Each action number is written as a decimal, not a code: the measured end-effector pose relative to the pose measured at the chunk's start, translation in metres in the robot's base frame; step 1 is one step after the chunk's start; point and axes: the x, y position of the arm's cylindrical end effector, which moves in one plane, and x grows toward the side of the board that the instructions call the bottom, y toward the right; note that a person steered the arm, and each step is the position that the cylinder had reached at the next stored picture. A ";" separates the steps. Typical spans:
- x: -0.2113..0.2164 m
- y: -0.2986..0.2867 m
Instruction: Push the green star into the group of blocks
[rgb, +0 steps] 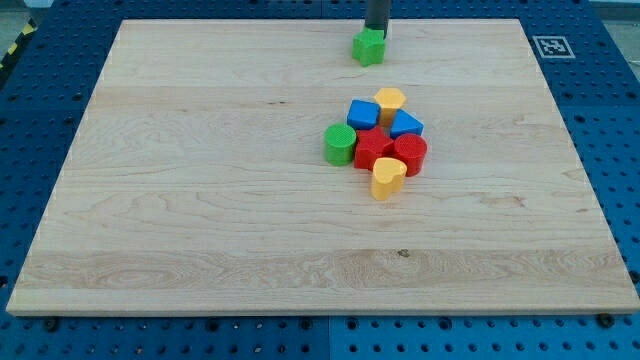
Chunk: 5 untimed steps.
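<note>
The green star (369, 47) lies near the top edge of the wooden board (200, 200), above the group. My tip (376, 32) is right at the star's upper right side, touching it or nearly so. The group sits below, near the board's middle: a blue cube (362, 113), a yellow block (390, 100), a blue triangle-like block (405, 124), a green cylinder (339, 144), a red star-like block (372, 149), a red cylinder (409, 154) and a yellow heart (387, 177). The star is well apart from them.
A fiducial marker (552, 46) lies on the blue perforated table beyond the board's top right corner.
</note>
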 end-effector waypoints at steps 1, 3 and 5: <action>0.025 -0.015; 0.085 -0.038; 0.086 -0.042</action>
